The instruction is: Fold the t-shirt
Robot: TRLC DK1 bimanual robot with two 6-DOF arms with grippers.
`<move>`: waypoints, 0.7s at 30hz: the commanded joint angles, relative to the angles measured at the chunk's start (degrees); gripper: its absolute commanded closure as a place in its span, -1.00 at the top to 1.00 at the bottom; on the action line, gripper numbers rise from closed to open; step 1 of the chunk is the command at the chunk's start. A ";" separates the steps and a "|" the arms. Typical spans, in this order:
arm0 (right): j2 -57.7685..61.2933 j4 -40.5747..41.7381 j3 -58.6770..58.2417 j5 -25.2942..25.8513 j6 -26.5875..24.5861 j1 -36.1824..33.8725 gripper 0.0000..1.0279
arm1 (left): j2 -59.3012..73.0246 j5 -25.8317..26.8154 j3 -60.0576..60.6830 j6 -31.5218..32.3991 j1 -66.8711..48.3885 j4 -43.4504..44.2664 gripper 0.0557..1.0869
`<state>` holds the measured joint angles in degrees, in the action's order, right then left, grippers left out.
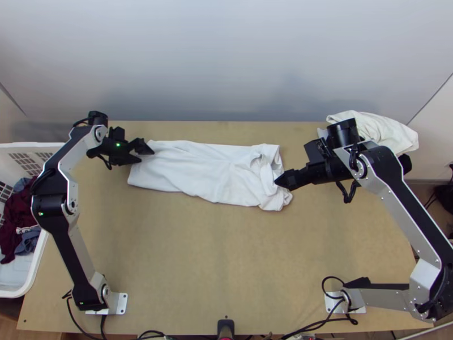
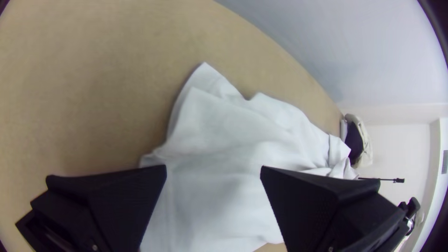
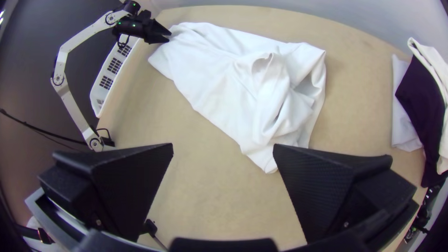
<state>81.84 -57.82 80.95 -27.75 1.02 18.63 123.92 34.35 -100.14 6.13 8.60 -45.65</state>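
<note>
Jaws wide, gripping nothing, on both left gripper (image 2: 213, 166) and right gripper (image 3: 223, 145), probably placed at opposite ends to gather the cloth for another fold. The white t-shirt (image 1: 206, 173) lies as a long strip across the worktop's (image 1: 215, 255) far half, soft (cotton, I'd guess), smoothish leftward, rumpled into curling ridges rightward.

The left arm (image 1: 71, 260) is bent, and the left tool (image 1: 147, 156) points inward with fingers apart. The right arm (image 1: 414, 211) is bent also; the right tool (image 1: 277, 181) has its fingers wide apart.
</note>
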 commanded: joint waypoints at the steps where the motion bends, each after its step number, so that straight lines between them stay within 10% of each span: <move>1: 0.69 -0.27 0.09 -0.11 0.83 1.76 0.94 | 0.18 -2.97 0.12 -3.49 1.24 0.30 0.90; 16: -0.19 -0.62 -2.99 -0.11 1.53 0.88 0.94 | 3.96 -0.25 0.03 -0.86 -12.56 -0.67 0.84; 18: -0.72 -0.62 -4.39 -0.11 1.80 0.88 0.94 | 4.58 0.10 -0.15 0.20 -14.14 0.12 0.35; 20: -1.16 -0.62 -5.80 -0.11 2.06 0.88 0.94 | 4.67 2.48 -0.85 2.66 -14.49 1.53 -0.72; 21: -1.34 -0.62 -6.50 -0.11 2.24 0.97 0.94 | 4.67 4.24 -1.64 3.01 -14.58 1.26 -0.91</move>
<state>81.76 -58.39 78.02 -27.86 2.59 19.75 127.24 34.59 -100.31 5.82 -1.98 -45.52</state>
